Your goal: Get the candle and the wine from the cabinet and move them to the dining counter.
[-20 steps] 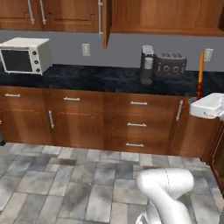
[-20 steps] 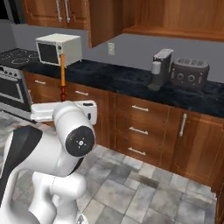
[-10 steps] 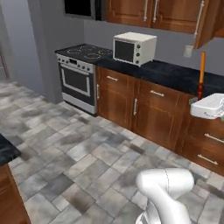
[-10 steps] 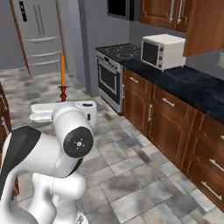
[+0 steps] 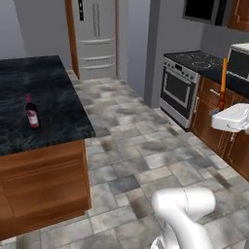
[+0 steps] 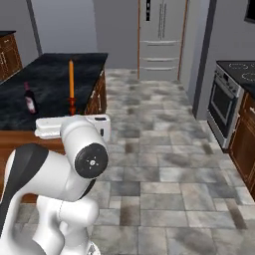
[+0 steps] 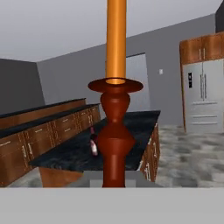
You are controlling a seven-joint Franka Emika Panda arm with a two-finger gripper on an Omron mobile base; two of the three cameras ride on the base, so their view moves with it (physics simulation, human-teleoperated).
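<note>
Scanning from the left, you meet the dining counter (image 5: 48,112) first, its black marble top carrying the wine (image 5: 32,112), upright and well in from the near edge. So the bottle's half of the job looks done, to my eye. Moving right across open floor, you reach the gripper (image 5: 220,111) at the far right of the left base view, clenched on the dark red holder of the candle (image 5: 223,78). The taper stands upright above the hand, its long axis vertical. In the hand view the holder (image 7: 114,131) rises close in front of the lens, with the counter (image 7: 131,127) beyond it and the wine (image 7: 93,142) showing small just left of the holder's stem.

What your coming move turns on: the counter lies ahead of the hand and to the left, well apart from it, with floor between. You will likely need to close that gap before lowering, keep the candle vertical, and set it down beside the wine rather than onto it.
</note>
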